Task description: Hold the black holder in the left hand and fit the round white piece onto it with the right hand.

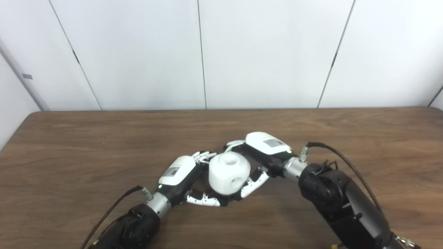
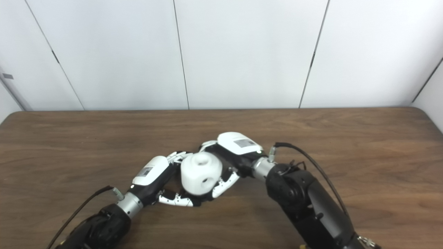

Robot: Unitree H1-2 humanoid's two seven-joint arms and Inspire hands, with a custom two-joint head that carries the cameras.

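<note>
Cradling white piece (image 1: pixel 229 173) between both hands: left hand (image 1: pixel 180 174) and right hand (image 1: pixel 264 148) grasping it. Likely light, rigid, smooth; grip sides. Holder hidden.

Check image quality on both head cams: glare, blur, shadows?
Left eye view: soft, even light; the round white piece is nearly blown out, surface detail faint; table shows only weak shadows under the hands. Right eye view: the same exposure, slight overall softness, no motion blur on the left hand or right hand.
</note>
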